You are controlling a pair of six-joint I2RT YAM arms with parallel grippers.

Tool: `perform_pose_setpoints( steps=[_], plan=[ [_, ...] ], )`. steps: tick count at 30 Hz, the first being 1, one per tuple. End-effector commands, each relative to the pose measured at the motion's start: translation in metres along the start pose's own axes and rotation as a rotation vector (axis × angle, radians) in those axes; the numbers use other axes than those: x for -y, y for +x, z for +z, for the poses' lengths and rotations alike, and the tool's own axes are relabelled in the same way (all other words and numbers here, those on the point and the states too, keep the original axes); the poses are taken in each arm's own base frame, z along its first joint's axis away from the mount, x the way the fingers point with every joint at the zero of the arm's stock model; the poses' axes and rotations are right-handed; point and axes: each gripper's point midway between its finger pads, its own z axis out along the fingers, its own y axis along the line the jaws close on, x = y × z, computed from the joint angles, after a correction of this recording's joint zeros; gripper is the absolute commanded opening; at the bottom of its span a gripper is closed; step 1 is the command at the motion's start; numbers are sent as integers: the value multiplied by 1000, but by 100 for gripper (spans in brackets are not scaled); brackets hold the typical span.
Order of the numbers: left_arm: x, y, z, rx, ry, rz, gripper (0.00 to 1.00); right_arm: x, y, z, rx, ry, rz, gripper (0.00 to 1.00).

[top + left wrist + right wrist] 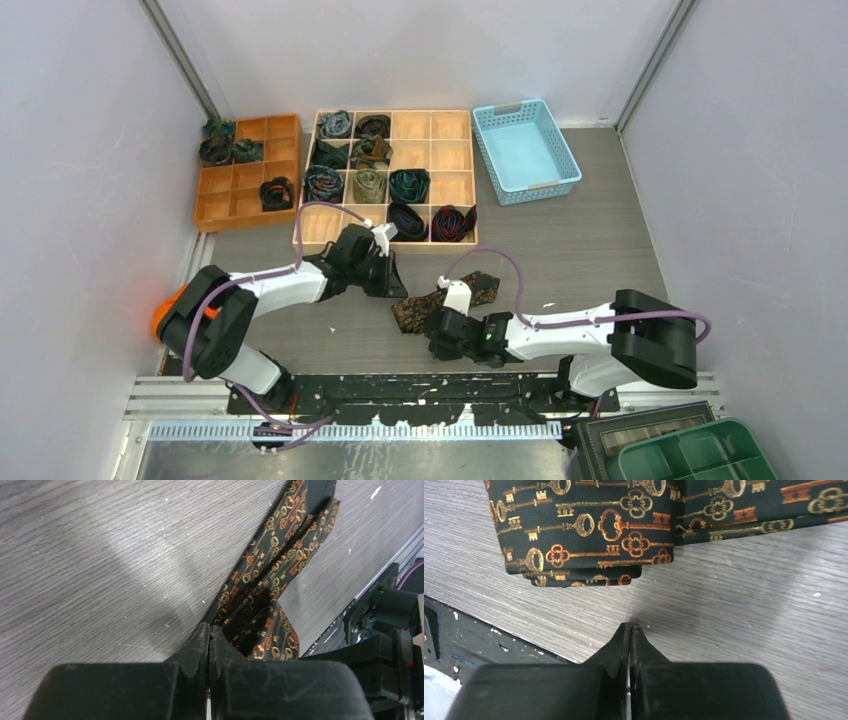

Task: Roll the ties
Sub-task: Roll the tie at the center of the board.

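Observation:
One tie (pixel 413 312), dark with a gold and orange key pattern, lies partly folded on the grey table between the two arms. In the left wrist view the tie (pixel 270 575) runs away from the fingertips as a doubled strip. My left gripper (pixel 209 630) is shut, its tips at the tie's near edge, with no cloth seen between the jaws. In the top view the left gripper (pixel 392 283) sits just left of the tie. My right gripper (pixel 630 627) is shut and empty, a short way from the tie's folded end (pixel 584 530). It shows below the tie in the top view (pixel 432 332).
A light wooden compartment tray (pixel 450 155) at the back holds several rolled ties. An orange tray (pixel 230 195) to its left holds more. A blue basket (pixel 525 150) stands at the back right. An orange cloth lump (pixel 166 310) sits by the left arm. A black rail (pixel 420 385) runs along the near edge.

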Motion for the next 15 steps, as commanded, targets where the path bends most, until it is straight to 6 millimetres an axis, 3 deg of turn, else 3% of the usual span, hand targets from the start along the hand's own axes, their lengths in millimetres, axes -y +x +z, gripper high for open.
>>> perform_pose_setpoints(
  steps=[1,11,15],
  plan=[
    [3,-10,7,39,35,44,0,-19,-5,11,37,-54,56,1],
    [-3,3,13,-6,19,39,0,-6,-26,18,104,63,-5,1],
    [-1,11,15,-21,15,44,0,-12,-35,28,109,65,-29,1]
  ],
)
